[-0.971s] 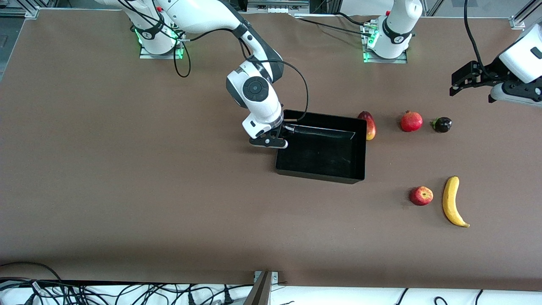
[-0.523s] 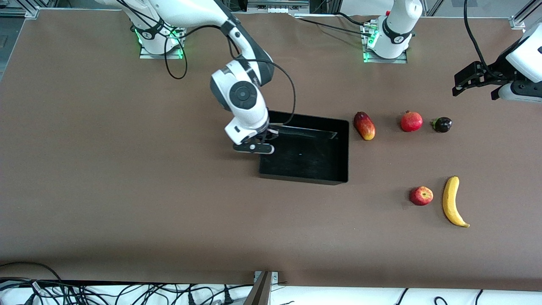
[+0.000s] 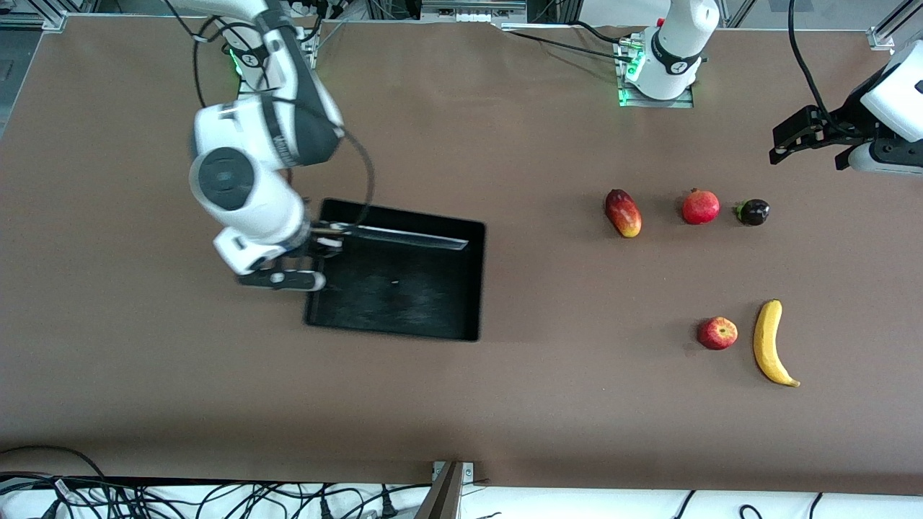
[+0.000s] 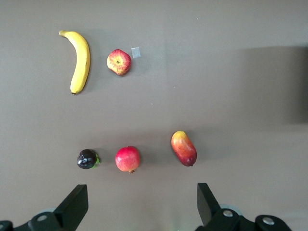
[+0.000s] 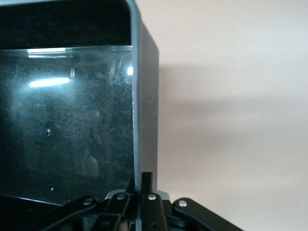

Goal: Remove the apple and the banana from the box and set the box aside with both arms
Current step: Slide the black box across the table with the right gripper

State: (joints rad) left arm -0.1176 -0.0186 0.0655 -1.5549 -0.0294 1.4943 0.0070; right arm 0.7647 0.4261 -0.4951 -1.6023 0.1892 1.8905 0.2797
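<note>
Toward the right arm's end of the table [image 3: 144, 375], the black box [image 3: 396, 285] is held in the air above the brown surface with its open top upward and its glossy inside bare. The right gripper [image 3: 315, 249] is clamped shut on the box's short wall, the one at the right arm's end; in the right wrist view its fingers [image 5: 147, 185] pinch the thin rim of the box [image 5: 144, 96], one inside the wall and one outside.

Near the left arm's end, close to that end's edge of the table, the left gripper [image 3: 782, 140] hangs in the air with its jaws spread wide and nothing between them; the arm waits. The left wrist view shows its two dark fingers [image 4: 74, 204] well apart, above a row of three fruits.

That row lies well apart from the box: a red-and-yellow mango [image 3: 623, 213], a red pomegranate [image 3: 701, 206] and a small dark purple fruit [image 3: 753, 212], the purple one closest to the left arm's end.

Nearer to the front camera than the row lie the apple [image 3: 717, 333] and the banana [image 3: 771, 343], just beside each other without touching. The banana lies toward the left arm's end of the pair, its length running toward the front edge of the table.
</note>
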